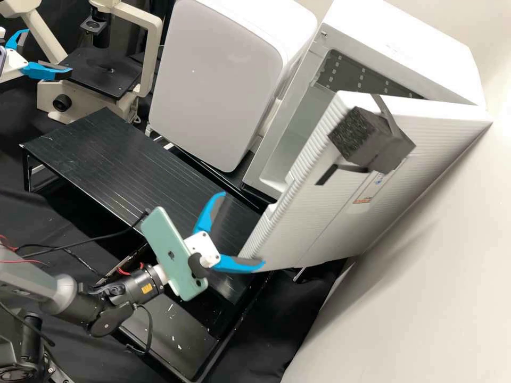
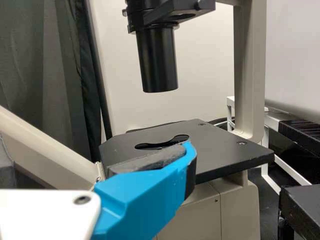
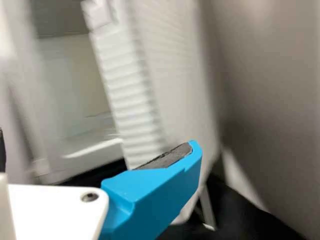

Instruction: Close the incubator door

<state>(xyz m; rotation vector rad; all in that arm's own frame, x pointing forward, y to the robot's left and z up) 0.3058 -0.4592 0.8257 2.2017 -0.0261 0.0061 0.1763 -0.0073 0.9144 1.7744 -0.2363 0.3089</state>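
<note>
In the high view, the white incubator (image 1: pixel 404 42) has its ribbed door (image 1: pixel 330 213) swung partly open, the grey interior showing behind it. My right gripper (image 1: pixel 244 229) stands open by the door's lower front corner; one blue finger overlaps that corner, and whether they touch I cannot tell. The right wrist view has one finger of this gripper (image 3: pixel 155 195) in front of the ribbed door edge (image 3: pixel 125 95). Up at the far left is my left gripper (image 1: pixel 49 51), open beside the microscope. One finger of the left gripper (image 2: pixel 145 195) appears in the left wrist view against the microscope stage.
A black foam block (image 1: pixel 372 139) is strapped to the door. Left of the incubator stands a white rounded device (image 1: pixel 213 80), behind a black ribbed platform (image 1: pixel 117 159). The microscope (image 1: pixel 151 58) is farther left. A green phone (image 1: pixel 173 255) is mounted on my right arm.
</note>
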